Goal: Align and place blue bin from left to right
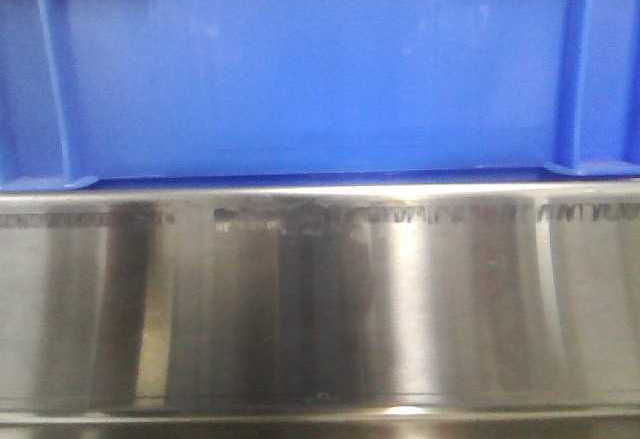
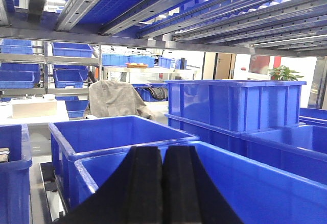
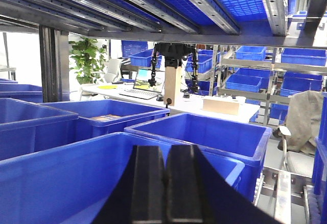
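The blue bin (image 1: 310, 69) fills the top half of the front view, showing its smooth side wall with raised ribs near both corners. It rests on a steel shelf rail (image 1: 320, 299). My left gripper (image 2: 162, 151) is shut with nothing between its black fingers, and it hovers over the open inside of a blue bin (image 2: 286, 183). My right gripper (image 3: 164, 148) is shut and empty too, above the inside of a blue bin (image 3: 61, 173). I cannot tell whether both wrist views show the same bin.
More blue bins stand behind and beside: one beyond the left gripper (image 2: 117, 134), a tall stacked one at right (image 2: 235, 104), and one beyond the right gripper (image 3: 204, 132). Steel roller tracks (image 2: 214, 9) run close overhead. A roller lane (image 3: 286, 193) lies at lower right.
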Available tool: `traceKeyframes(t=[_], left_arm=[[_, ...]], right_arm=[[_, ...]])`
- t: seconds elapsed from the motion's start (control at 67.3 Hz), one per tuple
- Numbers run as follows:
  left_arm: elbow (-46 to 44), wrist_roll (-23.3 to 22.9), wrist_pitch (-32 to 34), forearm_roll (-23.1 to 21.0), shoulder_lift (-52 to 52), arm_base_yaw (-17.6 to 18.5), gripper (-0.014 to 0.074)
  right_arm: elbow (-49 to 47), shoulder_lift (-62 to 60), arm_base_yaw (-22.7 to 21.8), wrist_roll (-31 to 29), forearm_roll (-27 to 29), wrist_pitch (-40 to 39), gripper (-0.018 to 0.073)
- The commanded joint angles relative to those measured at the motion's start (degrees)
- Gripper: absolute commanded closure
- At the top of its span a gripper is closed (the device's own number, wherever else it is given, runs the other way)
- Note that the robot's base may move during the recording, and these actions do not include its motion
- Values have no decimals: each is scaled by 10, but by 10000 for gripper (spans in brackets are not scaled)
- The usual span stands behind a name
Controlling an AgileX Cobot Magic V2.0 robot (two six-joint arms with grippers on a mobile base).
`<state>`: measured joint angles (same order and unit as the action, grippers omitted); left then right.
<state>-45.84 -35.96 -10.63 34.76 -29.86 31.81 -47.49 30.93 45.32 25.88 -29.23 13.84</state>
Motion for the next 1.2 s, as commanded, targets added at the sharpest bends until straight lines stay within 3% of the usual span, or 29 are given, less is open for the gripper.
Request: traceKeyframes(t=[0.0,0.475,0.609,0.742,0.876,0.95,1.084,1.188], left_arm=[[1,2,11,2,5,3,708],[1,2,11,2,5,3,708],[1,2,11,2,5,3,708],[1,2,11,2,5,3,708],[1,2,11,2,5,3,708],[1,2,11,2,5,3,708],[1,2,11,2,5,3,708],[1,2,11,2,5,3,708]], right_arm=[[0,-3,0,-6,-7,-15,639],[2,-3,-7,-6,-3,-12,639],[7,-13,-62,-6,59,27,639],[60,-46,-146,-26,105,-5,639],[145,-112,-194,-70,106,-85,639],[176,-146,-208,-126,132,-114,639],[217,-210,-236,-242,204,-95,639],[231,-244,-262,-264,237,-53,639]])
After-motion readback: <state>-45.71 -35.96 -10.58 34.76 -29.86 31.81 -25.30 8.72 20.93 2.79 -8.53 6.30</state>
